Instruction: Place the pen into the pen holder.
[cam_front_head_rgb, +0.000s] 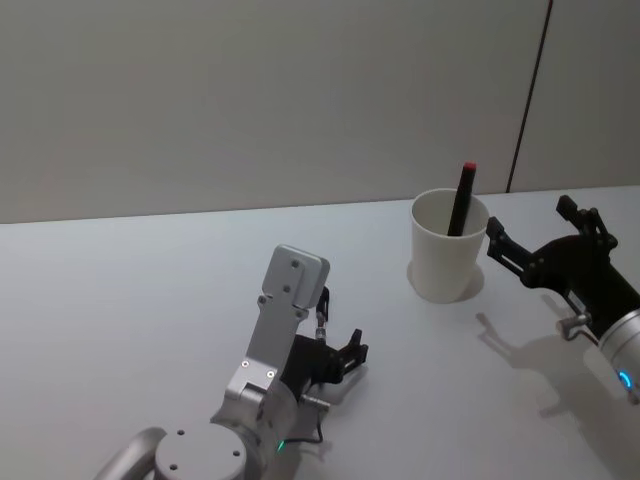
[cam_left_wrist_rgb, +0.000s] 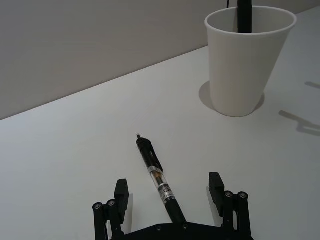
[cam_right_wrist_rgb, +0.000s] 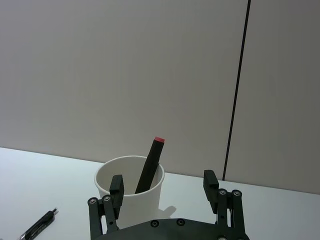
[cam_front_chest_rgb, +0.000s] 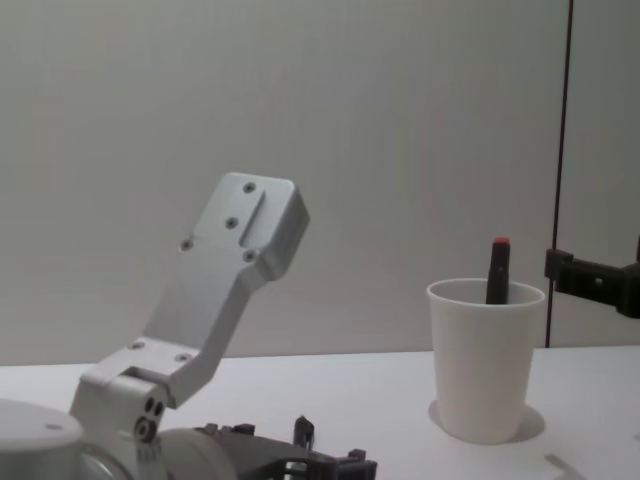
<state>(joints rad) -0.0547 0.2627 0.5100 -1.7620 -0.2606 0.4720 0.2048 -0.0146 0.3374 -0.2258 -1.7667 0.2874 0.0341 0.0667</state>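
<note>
Left tool (cam_left_wrist_rgb: 169, 182) low, right tool (cam_right_wrist_rgb: 163, 178) aloft, both spread

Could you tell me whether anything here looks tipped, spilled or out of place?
Nothing stands out. The pen holder stands upright, a red-capped pen leaning inside. A black pen lies on the table within the open left gripper; the open right gripper faces the pen holder.

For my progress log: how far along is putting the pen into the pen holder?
Done: one red-capped pen stands in the pen holder. In hand: nothing is gripped yet. The left hand is open on either side of the black pen, which lies flat on the table. The right hand is open beside the holder. Left: close on the pen, lift it and drop it in.
</note>
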